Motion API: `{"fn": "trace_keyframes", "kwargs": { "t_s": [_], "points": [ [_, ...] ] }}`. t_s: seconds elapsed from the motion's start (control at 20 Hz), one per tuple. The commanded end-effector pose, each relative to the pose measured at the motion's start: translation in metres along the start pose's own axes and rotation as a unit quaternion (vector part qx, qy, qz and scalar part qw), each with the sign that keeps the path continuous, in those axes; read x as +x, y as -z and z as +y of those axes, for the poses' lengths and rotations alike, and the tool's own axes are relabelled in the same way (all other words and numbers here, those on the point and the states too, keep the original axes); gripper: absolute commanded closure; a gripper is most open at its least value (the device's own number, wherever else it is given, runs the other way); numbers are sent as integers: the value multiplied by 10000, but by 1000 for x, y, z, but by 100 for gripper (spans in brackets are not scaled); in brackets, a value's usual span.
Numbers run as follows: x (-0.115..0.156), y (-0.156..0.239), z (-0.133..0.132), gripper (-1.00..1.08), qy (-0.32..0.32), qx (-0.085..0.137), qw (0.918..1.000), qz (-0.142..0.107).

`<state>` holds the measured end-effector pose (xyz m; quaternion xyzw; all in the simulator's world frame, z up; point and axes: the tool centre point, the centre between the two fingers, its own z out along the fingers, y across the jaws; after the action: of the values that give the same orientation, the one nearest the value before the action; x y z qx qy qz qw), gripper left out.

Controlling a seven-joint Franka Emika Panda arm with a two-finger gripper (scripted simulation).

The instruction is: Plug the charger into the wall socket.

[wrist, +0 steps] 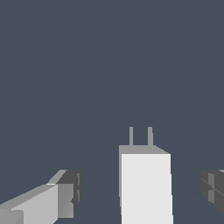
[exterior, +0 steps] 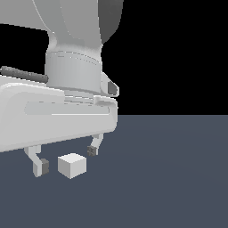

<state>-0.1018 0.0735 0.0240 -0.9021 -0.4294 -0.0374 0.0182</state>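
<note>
The charger (exterior: 71, 165) is a small plain white cube resting on the dark blue-grey floor. In the wrist view the charger (wrist: 145, 183) shows two thin prongs at its far end. My gripper (exterior: 68, 158) hangs just above the floor, open, with one finger on each side of the cube and a gap on both sides. One dark pad (wrist: 70, 192) and the other fingertip (wrist: 213, 186) flank the cube without touching it. The wall socket is out of view.
The large white arm body (exterior: 58, 102) fills the upper part of the exterior view's left. Flat dark floor (exterior: 178, 178) stretches across the exterior view's right.
</note>
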Motion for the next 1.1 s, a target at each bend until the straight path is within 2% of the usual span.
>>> {"fn": "trace_keyframes", "kwargs": {
  "t_s": [0.0,0.2,0.25,1.05],
  "points": [
    [-1,-8,0,-92,3,-4,10000,2],
    [-1,-12,0,-92,6,-5,10000,2],
    [-1,-12,0,108,6,-5,10000,2],
    [1,-9,2,108,-141,-18,9999,4]
  ]
}}
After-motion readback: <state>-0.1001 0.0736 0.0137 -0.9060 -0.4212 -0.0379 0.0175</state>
